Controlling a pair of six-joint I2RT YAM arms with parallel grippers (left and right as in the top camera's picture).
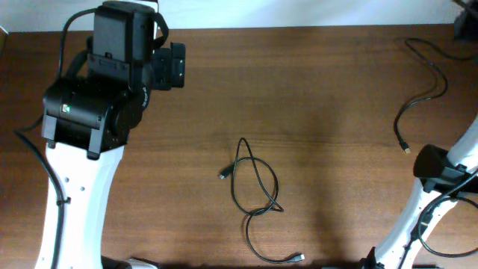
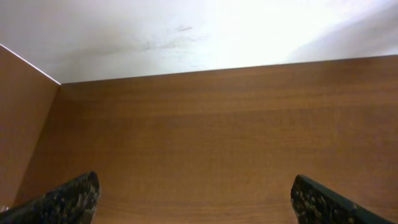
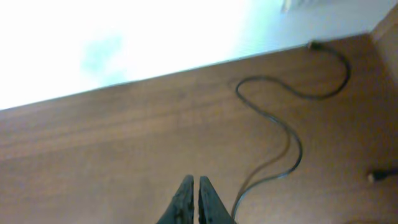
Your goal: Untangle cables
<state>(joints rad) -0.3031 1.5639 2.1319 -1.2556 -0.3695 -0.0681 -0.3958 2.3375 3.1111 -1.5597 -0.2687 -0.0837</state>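
The overhead view alone shows both cables at once: a looped cable (image 1: 261, 211) lying by itself near the middle of the tabletop (image 1: 336, 90), toward the near edge, with one plug end on its left and another close to the near edge. A second cable (image 3: 298, 152) snakes down from the far right corner along the right edge. My right wrist view shows only this second cable, winding from a plug at the far edge back to a point just beside my right gripper (image 3: 195, 180), whose fingers are pressed together. I can see nothing between the tips, and I cannot tell whether the cord touches them. A small plug (image 3: 376, 177) sits at that view's right border. My left wrist view shows neither cable, only bare wood, the pale wall beyond the far edge, and my left gripper (image 2: 194, 190) with its fingers spread wide and holding nothing. From overhead, my left arm (image 1: 97, 97) stands bulky over the far left corner and hides the wood under it. My right arm (image 1: 441, 166) reaches in at the right edge, just beside the second cable's loose end.
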